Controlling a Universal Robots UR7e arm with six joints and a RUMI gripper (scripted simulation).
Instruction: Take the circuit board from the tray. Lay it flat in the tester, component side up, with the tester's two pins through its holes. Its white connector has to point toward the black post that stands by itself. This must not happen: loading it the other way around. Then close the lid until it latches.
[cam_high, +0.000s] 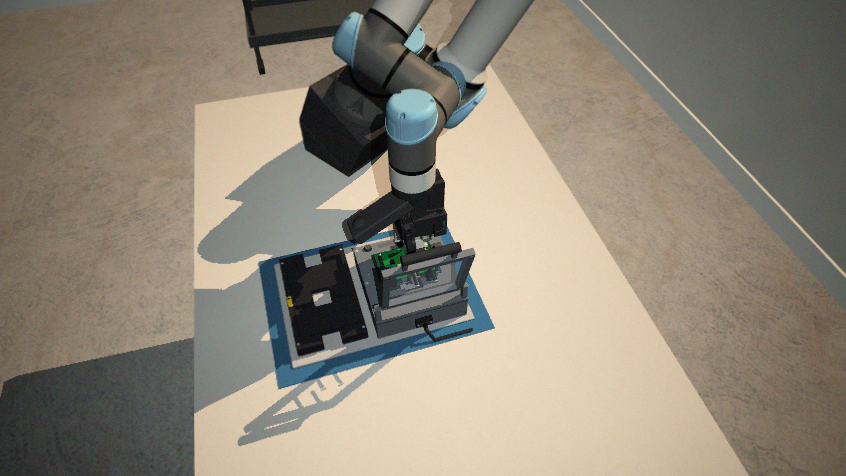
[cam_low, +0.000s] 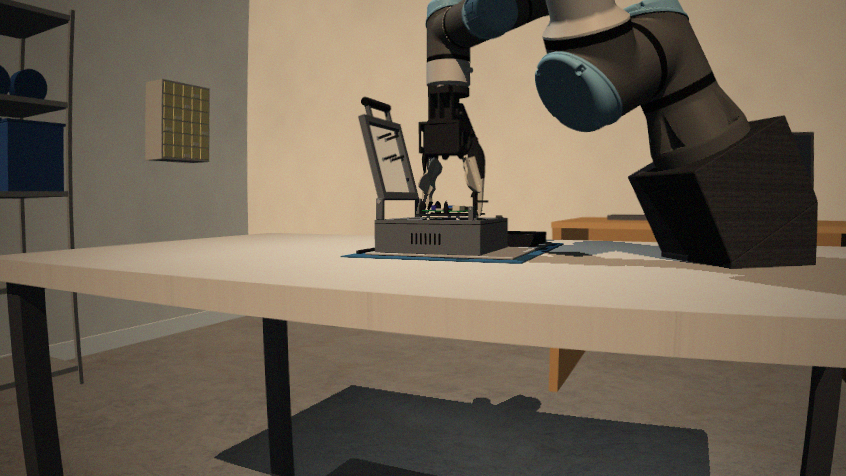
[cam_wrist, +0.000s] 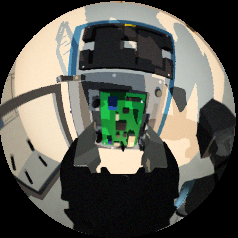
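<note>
The green circuit board (cam_high: 387, 258) (cam_wrist: 133, 116) lies component side up in the tester (cam_high: 393, 325) (cam_low: 402, 238); in the exterior view it looks about level. A pale connector (cam_wrist: 131, 140) is at the board edge nearest my fingers in the wrist view. I cannot make out the pins in the holes or which way the connector points relative to the lone black post. My gripper (cam_low: 452, 203) (cam_wrist: 120, 122) is open, its fingertips low around the board's near end. The lid (cam_high: 469, 266) (cam_low: 369, 155) (cam_wrist: 31, 100) stands upright, open. The black tray (cam_high: 301, 334) (cam_wrist: 93, 46) holds no board.
The raised lid with its black handle (cam_high: 430, 254) (cam_low: 375, 104) stands close beside my fingers. A round knob (cam_wrist: 158, 92) sits on the tester's deck. A black cable (cam_high: 452, 334) lies behind the lid's hinge side. A blue mat (cam_high: 283, 378) lies under the fixture.
</note>
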